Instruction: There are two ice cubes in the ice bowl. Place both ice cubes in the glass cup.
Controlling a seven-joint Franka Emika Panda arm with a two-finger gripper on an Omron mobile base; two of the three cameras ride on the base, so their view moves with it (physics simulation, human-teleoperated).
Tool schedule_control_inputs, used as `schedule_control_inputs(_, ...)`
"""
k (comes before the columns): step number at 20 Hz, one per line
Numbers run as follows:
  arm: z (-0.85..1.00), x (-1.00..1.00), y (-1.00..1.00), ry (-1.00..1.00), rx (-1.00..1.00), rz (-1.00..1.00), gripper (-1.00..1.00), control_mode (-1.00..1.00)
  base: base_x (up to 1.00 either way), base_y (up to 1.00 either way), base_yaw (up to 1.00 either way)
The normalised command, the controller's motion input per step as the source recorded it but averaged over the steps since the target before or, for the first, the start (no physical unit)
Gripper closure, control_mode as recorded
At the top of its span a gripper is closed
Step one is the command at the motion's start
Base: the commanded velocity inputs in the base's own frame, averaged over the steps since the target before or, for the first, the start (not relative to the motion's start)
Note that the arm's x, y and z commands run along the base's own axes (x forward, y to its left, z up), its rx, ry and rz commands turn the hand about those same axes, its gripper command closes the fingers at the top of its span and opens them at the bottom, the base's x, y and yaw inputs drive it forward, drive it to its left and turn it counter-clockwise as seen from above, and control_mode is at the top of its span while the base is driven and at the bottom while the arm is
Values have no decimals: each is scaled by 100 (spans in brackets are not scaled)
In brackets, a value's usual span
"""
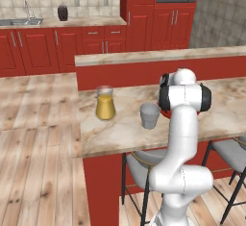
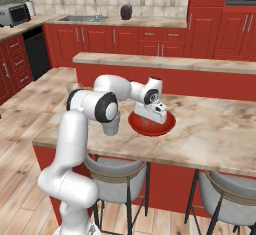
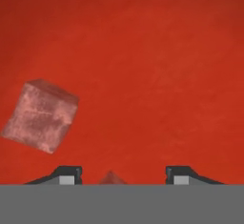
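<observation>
The red ice bowl [image 2: 141,128] sits on the marble island counter, and my gripper [image 2: 158,121] reaches down into it. In the hand view the bowl's red floor [image 3: 143,51] lies close below. One ice cube [image 3: 40,116], tinted pink by the bowl, lies to the left of the fingers. The corner of a second ice cube [image 3: 112,178] shows between the two fingertips [image 3: 67,175], with a gap on each side. The gripper [image 3: 124,176] is open. The pale grey glass cup [image 1: 150,115] stands upright on the counter just left of the arm and the bowl.
A clear jug of orange-yellow liquid [image 1: 105,104] stands on the counter left of the cup. A raised red ledge [image 1: 158,56] runs along the back of the island. Grey stools [image 2: 225,199] stand under the counter's front edge.
</observation>
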Motion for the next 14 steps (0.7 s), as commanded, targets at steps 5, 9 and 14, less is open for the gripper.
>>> schedule_control_inputs(5, 0, -1, 0, 0, 0, 0, 100, -100, 0, 0, 0)
schedule_control_inputs(9, 17, -10, 5, -5, 0, 0, 100, -100, 0, 0, 0)
schedule_control_inputs(14, 92, 0, 33, -4, 0, 0, 100, -100, 0, 0, 0)
